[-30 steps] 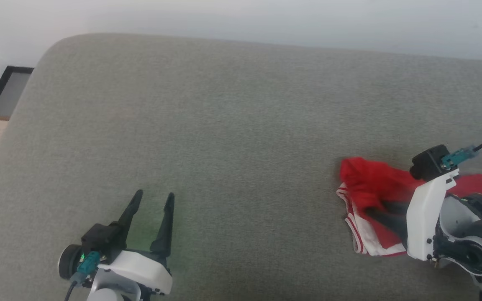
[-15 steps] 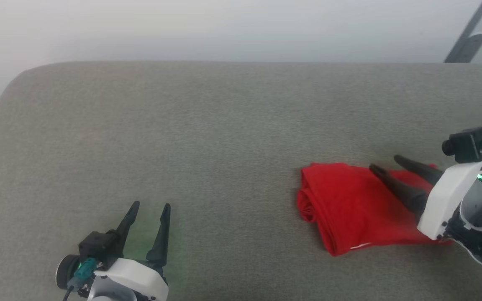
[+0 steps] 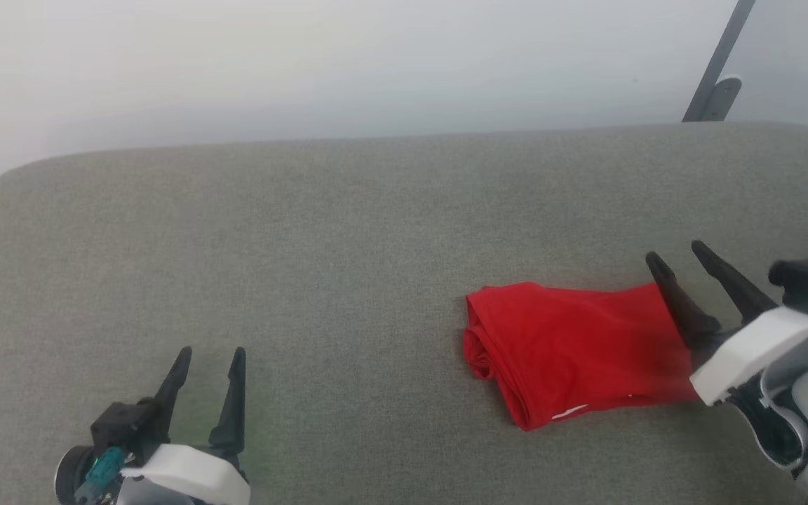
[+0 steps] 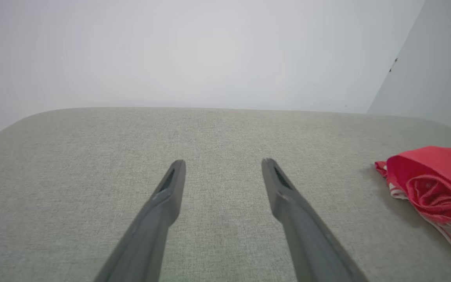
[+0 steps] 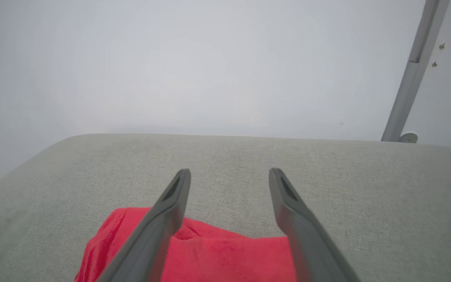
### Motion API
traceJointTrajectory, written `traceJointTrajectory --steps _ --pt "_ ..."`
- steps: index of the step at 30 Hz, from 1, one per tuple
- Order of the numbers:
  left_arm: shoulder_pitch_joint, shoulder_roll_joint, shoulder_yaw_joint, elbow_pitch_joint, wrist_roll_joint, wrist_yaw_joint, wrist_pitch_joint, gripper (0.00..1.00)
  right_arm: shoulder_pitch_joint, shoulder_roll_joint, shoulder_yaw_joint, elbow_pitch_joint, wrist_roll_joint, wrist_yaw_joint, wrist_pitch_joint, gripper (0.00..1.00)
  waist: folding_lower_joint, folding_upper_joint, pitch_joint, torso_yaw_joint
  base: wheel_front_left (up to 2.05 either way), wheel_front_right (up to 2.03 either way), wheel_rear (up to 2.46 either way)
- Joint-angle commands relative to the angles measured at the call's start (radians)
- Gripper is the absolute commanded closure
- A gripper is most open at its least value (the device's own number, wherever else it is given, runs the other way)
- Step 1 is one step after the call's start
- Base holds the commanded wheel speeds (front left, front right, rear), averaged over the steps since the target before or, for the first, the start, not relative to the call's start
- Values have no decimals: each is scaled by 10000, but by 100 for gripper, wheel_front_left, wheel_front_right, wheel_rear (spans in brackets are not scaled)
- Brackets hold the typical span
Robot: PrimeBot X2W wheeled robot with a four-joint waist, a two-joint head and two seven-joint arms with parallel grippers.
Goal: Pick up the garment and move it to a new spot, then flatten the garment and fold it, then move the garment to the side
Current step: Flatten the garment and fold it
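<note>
The grey upholstered surface (image 3: 306, 231) bears the garment (image 3: 572, 351) on its right half, now a folded red bundle, rumpled with white showing 1 second ago. The right gripper (image 3: 673, 251) has let go and stands spread wide, empty, at the bundle's right end. The left gripper (image 3: 212, 351) gapes empty, well apart.

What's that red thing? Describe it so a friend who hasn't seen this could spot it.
A wide grey upholstered surface lies below a pale wall. Toward its right side, by the open right gripper, rests the garment, a folded cloth bundle. It is bright red with thin white trim, the only vivid colour there.
</note>
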Motion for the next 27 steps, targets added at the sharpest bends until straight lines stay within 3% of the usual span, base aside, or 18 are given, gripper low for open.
traceJointTrajectory --steps 1,12,27 --pt "137 14 99 -103 83 -19 -46 0 167 81 -99 121 -73 -3 -139 0 0 -1 -119 -48 0 0 0" --pt "859 77 409 -623 245 -19 -46 0 2585 908 -3028 -834 -1341 -2 -265 0 0 -1 -660 320 0 0 0" --pt "2140 -162 476 -1534 328 -19 -46 0 5383 1536 -5291 -2760 -2606 -3 -268 0 0 -1 -932 754 0 0 0"
